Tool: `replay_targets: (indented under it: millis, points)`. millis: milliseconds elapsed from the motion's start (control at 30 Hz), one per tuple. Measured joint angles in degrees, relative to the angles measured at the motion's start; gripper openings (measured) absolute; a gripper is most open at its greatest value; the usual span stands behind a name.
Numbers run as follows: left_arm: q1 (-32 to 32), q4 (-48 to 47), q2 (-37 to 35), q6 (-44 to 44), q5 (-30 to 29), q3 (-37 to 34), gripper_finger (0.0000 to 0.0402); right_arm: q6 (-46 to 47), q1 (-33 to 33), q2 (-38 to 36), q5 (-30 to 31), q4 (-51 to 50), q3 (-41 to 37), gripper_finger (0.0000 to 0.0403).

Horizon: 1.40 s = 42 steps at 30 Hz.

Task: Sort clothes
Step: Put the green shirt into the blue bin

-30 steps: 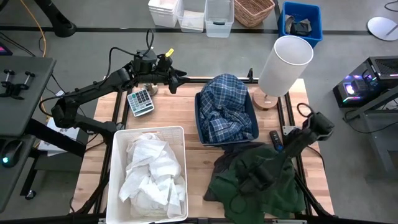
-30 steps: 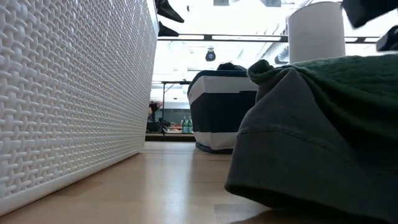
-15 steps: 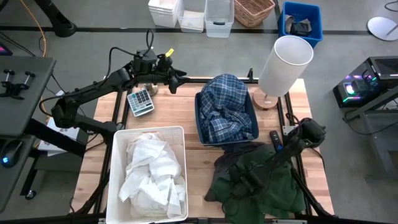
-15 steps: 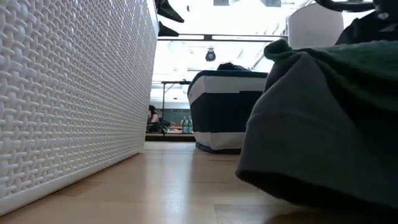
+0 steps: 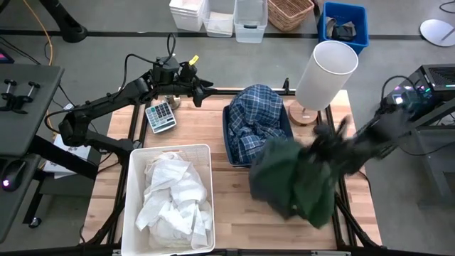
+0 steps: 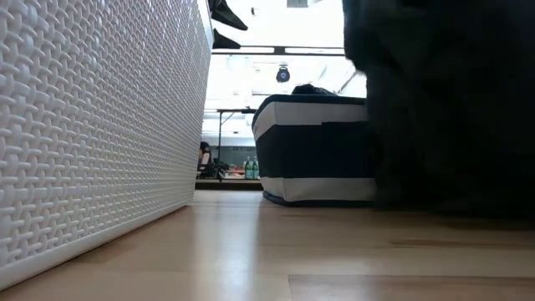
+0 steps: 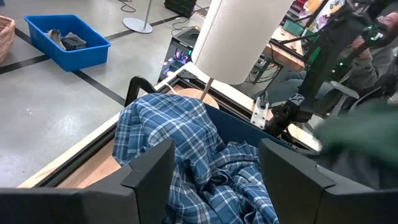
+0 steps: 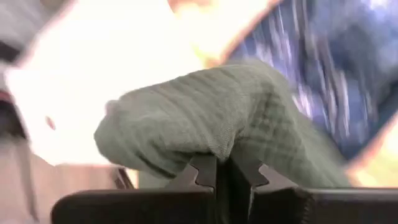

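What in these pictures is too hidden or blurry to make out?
- High view: the right gripper is smeared by motion; where it grips the dark green garment is unclear.
- Low view: that garment fills the right side, hiding the table behind it.
- High view: the plaid shirt covers the inside of the dark blue bin.
- High view: white clothes hide the white bin's bottom.

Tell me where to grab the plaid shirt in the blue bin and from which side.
Grip the raised crumpled fold at the top of the plaid shirt, coming straight down from above: it mounds over the dark blue bin, whose walls block a sideways approach.
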Motion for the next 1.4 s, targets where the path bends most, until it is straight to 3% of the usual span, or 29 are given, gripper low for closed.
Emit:
replay_targets:
  millis: [133, 400, 500, 633, 767, 867, 933, 1067, 1167, 1400]
  points:
    - [0.0, 0.0, 0.0, 0.0, 0.0, 0.0, 0.0220, -11.1, -1.3, -2.0, 8.0, 2.0, 8.9, 0.0002]
    - [0.0, 0.0, 0.0, -0.1, 0.0, 0.0, 0.0220, -35.5, -4.0, 0.1, 5.4, 16.8, 18.0, 0.0001]
    - [0.0, 0.0, 0.0, -0.1, 0.0, 0.0, 0.0220, -36.5, -4.0, 0.7, -1.3, 18.1, 20.5, 0.0001]
    - [0.0, 0.0, 0.0, -0.6, 0.0, 0.0, 0.0220, -26.6, -4.0, 1.7, -10.2, 13.4, 19.0, 0.0001]
    - [0.0, 0.0, 0.0, -0.6, 0.0, 0.0, 0.0220, -15.8, -4.0, 3.5, -17.4, 2.6, 11.8, 0.0001]
    - [0.0, 0.0, 0.0, -0.6, 0.0, 0.0, 0.0220, -12.5, -4.0, 3.8, -25.5, 2.1, 1.5, 0.0001]
    - [0.0, 0.0, 0.0, -0.6, 0.0, 0.0, 0.0220, -12.2, -4.0, 3.7, -32.4, 7.7, -7.3, 0.0001]
    - [0.0, 0.0, 0.0, -0.7, 0.0, 0.0, 0.0220, -11.5, -3.6, 3.9, -45.8, 28.8, -25.0, 0.0001]
    - [0.0, 0.0, 0.0, -1.3, 0.0, 0.0, 0.0220, -8.7, -3.5, 4.8, -47.1, 42.9, -35.1, 0.0001]
    - [0.0, 0.0, 0.0, -1.5, 0.0, 0.0, 0.0220, -3.5, -4.0, 6.3, -43.4, 44.3, -42.1, 0.0018]
